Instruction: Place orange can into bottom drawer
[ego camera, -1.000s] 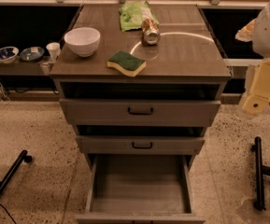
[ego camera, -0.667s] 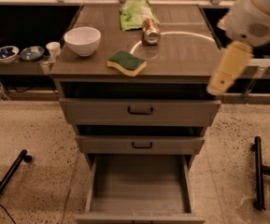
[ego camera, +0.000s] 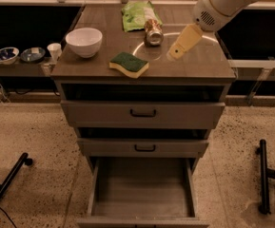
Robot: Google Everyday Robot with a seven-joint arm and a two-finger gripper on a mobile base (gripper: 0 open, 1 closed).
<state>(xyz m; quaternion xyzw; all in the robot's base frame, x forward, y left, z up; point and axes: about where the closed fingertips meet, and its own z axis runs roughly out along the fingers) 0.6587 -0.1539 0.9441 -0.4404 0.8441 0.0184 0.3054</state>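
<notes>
One orange can; gripper just right; bottom drawer open.

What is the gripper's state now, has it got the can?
Gripper: over the cabinet top, just right of the orange can, not holding it; open or closed cannot be told.

A white bowl and a green sponge are sitting on the tabletop's left half, a green bag is lying at its back, and two dishes and a cup are resting on a side ledge.
</notes>
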